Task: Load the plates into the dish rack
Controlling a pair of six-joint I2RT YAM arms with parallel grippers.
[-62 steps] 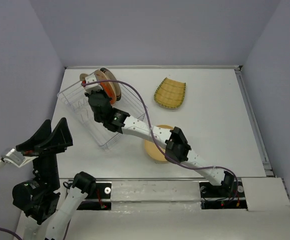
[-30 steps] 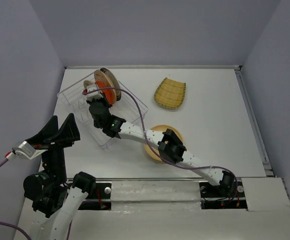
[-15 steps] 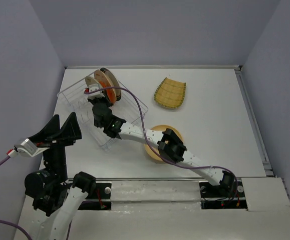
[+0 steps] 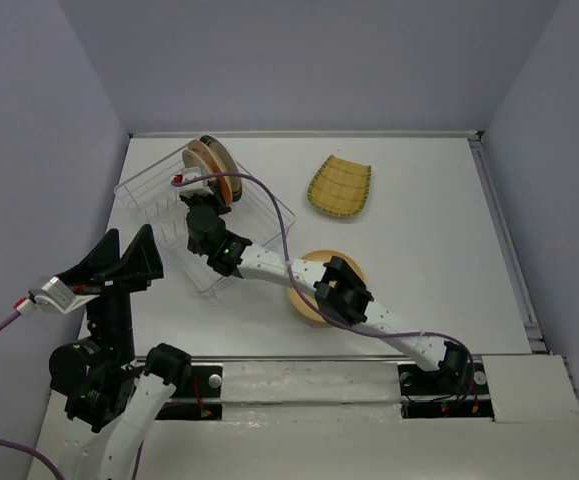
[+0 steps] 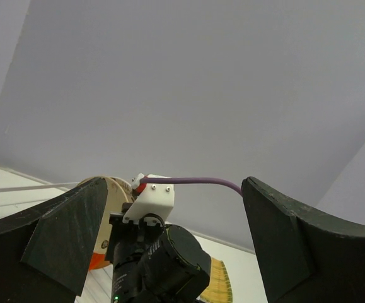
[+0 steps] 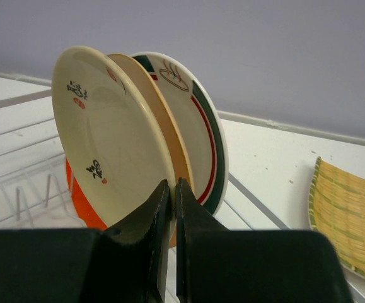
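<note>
The fingers [image 6: 157, 218] of the right gripper [image 6: 173, 185] are closed on the lower edge of the cream plate [image 6: 106, 139]. They are gripping it. A grip like that suits setting a plate upright in the rack. Behind the cream plate stand a tan plate [image 6: 169, 136] and a green-rimmed white plate [image 6: 204, 129]. An orange-red plate [image 6: 81, 205] shows low at its left. All are on edge at the far end of the dish rack [image 4: 154, 210]. Outside the rack, a loose tan plate [image 4: 302, 300] lies on the table [image 4: 419, 220] under the right arm, and the yellow woven plate [image 4: 340, 186] lies farther back. The left gripper [image 5: 173, 189] hangs spread wide and empty, off to the side of the rack, likely so that it does not crowd the right arm.
</note>
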